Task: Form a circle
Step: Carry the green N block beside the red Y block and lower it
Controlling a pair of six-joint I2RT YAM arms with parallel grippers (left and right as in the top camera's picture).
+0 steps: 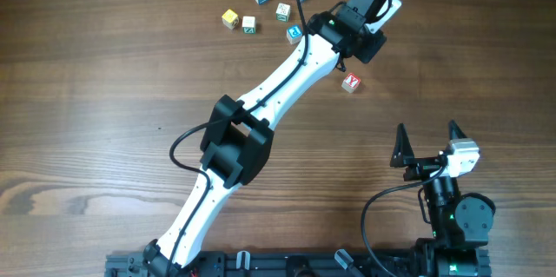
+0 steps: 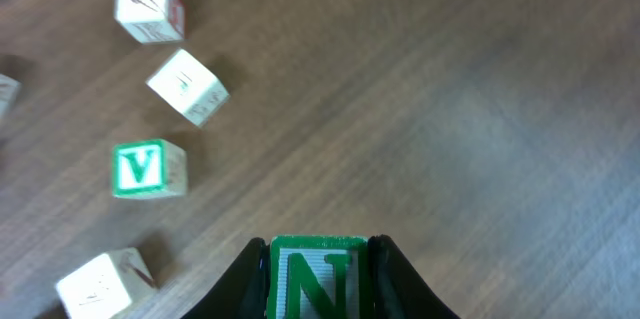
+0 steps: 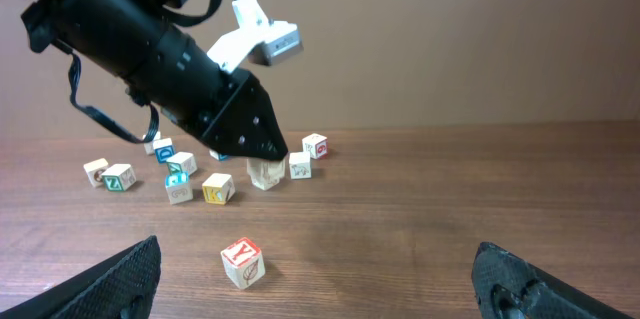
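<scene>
The left arm [image 1: 261, 108] is stretched diagonally across the worktop [image 1: 104, 121], from its base at the near edge towards the far right. Its wrist is bent so that the left gripper [image 2: 320, 259] is pointed downward. The jaws are drawn in narrowly on a green N cube [image 2: 318, 284], which is clamped by two opposite faces. It is lifted clear of the wood. The right arm [image 1: 452, 212] is folded close to its base at the near right, and the right gripper [image 1: 427, 140] is held spread wide with nothing between its fingers.

The letter cubes [image 1: 283, 11] for the circle are found at the far edge of the worktop, loosely scattered beside the left wrist and not drawn into a ring. A blue-printed cube [image 1: 294, 33] is partly covered by the black cable in the overhead view. A red Y cube [image 1: 350, 83] is set apart, nearer the right gripper. A green V cube [image 2: 148, 169] is seen to the left of the clamped one.

The cubes are small pale wooden blocks with coloured print. The worktop is finished in brown wood grain, and the arm links are white with black joints.
</scene>
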